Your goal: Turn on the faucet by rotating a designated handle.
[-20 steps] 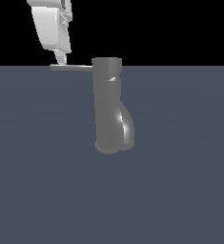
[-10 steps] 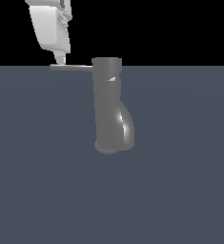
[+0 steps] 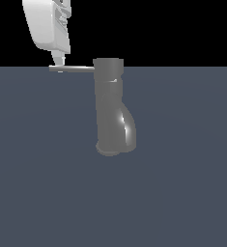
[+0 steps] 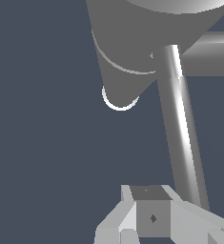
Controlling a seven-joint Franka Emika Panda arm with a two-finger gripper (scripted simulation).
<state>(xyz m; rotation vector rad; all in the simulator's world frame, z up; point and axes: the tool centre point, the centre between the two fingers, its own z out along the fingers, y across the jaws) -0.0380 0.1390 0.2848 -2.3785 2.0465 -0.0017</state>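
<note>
Pushing sideways near the handle's point(image 3: 72, 69) free end would have turned it best; it jutted from the faucet's point(image 3: 111, 106) cap, the gripper point(image 3: 60, 61) touching its tip, finger spacing indiscernible.

The faucet point(image 4: 132, 52), dark grey and glossy, fills one side of the wrist view, its cap ringed by a thin bright edge and a white crescent of light at its lower rim. The handle point(image 4: 180, 124), a slim shiny rod, runs from the faucet straight toward the gripper point(image 4: 154, 221). Only pale grey blocks of the gripper show at the frame edge, the rod's end just beside them; contact cannot be judged.
</note>
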